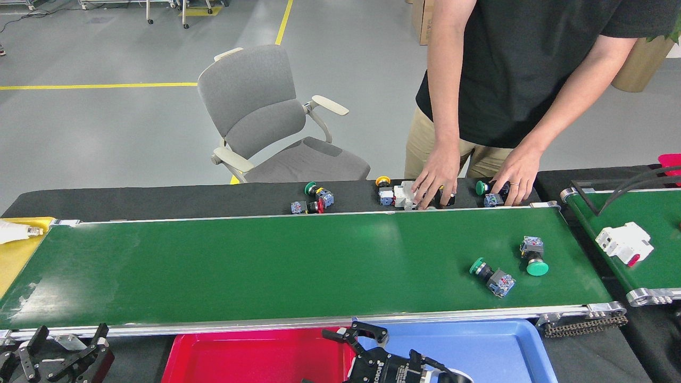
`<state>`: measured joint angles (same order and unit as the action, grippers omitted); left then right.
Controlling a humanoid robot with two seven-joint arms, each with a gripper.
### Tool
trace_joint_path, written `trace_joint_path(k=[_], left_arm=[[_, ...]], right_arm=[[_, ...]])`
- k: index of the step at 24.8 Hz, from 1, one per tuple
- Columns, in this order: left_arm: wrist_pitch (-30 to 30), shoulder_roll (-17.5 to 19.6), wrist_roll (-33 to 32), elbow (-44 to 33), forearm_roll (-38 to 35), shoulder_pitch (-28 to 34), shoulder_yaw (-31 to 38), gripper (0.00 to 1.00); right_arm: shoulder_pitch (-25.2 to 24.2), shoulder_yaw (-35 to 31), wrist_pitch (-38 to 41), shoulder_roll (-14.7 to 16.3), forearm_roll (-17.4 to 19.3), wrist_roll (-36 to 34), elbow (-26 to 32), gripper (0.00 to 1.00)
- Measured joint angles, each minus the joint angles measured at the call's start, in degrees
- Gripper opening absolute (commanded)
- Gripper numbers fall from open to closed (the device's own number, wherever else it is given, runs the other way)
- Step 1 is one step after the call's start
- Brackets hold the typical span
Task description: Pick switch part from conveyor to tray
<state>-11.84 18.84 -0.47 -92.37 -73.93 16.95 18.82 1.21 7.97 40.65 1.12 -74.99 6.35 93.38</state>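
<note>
The conveyor (266,266) runs across the head view as a wide green belt. Two switch parts lie near its right end, a green-capped one on its side (492,276) and another on its side with its cap toward the front. Below the belt's front rail sit a red tray (255,356) and a blue tray (479,351). My right gripper (355,336) hovers low over the seam between the two trays, seen from behind; nothing shows between its fingers and its jaws are open. My left gripper (64,348) rests open at the bottom left, off the belt.
A person stands behind the belt with both hands (436,183) among loose switch parts (314,199) on the black strip. A second green belt (654,223) at the right carries a white breaker (622,243). A yellow tray (16,255) lies at the left end, a grey chair (266,122) behind.
</note>
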Motion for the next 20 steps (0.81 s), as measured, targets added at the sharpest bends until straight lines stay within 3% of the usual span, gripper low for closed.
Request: trace_joint_path(k=[2, 4, 6, 8, 13, 20], left_arm=[[0.0, 0.0, 0.0, 0.0, 0.0, 0.2, 0.0, 1.0], [0.0, 0.0, 0.0, -0.1, 0.0, 0.6, 0.1, 1.0], [0.0, 0.0, -0.1, -0.4, 0.0, 1.4, 0.3, 1.0], [-0.1, 0.0, -0.1, -0.4, 0.0, 2.2, 0.6, 1.0], [-0.3, 0.0, -0.1, -0.4, 0.1, 2.2, 0.7, 1.0], [0.0, 0.0, -0.1, -0.2, 0.1, 1.9, 0.6, 1.0]], right_arm=[[-4.3, -12.5, -1.9, -0.9, 1.6, 0.2, 1.3, 0.9], [-9.6, -22.1, -6.6, -5.3, 1.9, -0.6, 3.6, 0.91], [-15.2, -26.7, -10.7, -8.7, 2.0, -2.4, 5.6, 0.91], [-18.5, -29.1, -14.9, -8.0, 1.7, -4.6, 6.1, 0.91], [-17.9, -28.1, -23.5, -7.0, -2.7, -6.3, 6.1, 0.94], [-7.2, -13.2, -25.8, -3.7, -6.6, -3.4, 1.9, 0.94]])
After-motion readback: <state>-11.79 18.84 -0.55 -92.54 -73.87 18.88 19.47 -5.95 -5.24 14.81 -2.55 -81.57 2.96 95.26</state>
